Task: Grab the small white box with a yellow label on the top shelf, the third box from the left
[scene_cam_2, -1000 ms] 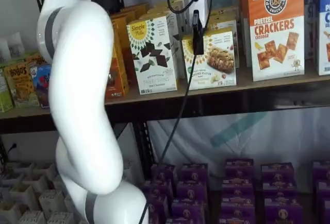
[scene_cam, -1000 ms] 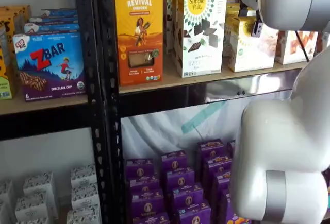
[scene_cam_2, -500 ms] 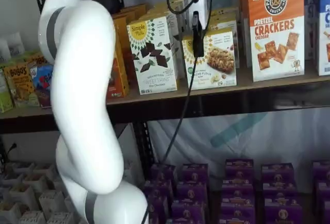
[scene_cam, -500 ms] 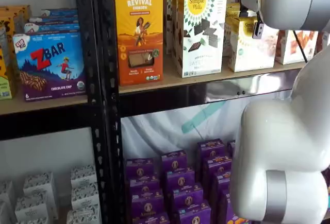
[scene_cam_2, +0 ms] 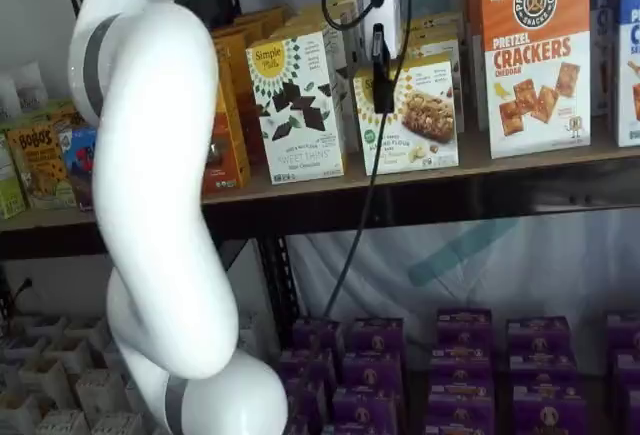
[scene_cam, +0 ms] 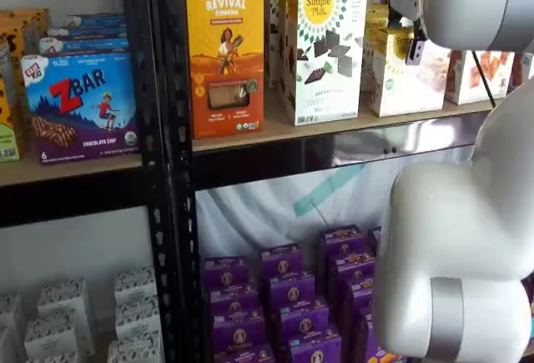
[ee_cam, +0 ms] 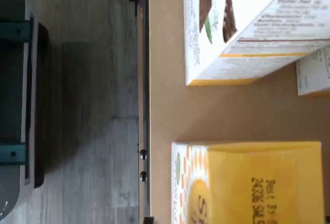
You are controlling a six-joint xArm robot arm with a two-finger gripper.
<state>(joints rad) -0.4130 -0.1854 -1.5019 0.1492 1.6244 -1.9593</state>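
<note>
The small white box (scene_cam_2: 425,120) stands on the top shelf (scene_cam_2: 300,193), and in both shelf views it is the short carton (scene_cam: 400,75) to the right of the taller Simple Mills box. My gripper (scene_cam_2: 383,105) hangs in front of the box's left part. Both black fingertips show wide apart in the wrist view, so the jaws stand open. In the wrist view the box's yellow top (ee_cam: 252,183) lies close below the camera, on the tan board (ee_cam: 165,110).
The Simple Mills box (scene_cam_2: 295,105) stands just left of the small one, and a pretzel cracker box (scene_cam_2: 535,55) just right. An orange Revival box (scene_cam: 224,54) is further left. My white arm (scene_cam_2: 160,205) and a black cable (scene_cam_2: 350,235) hang in front. Purple boxes (scene_cam_2: 460,355) fill the lower level.
The gripper has shifted only slightly at the small white box. The box stands where it was.
</note>
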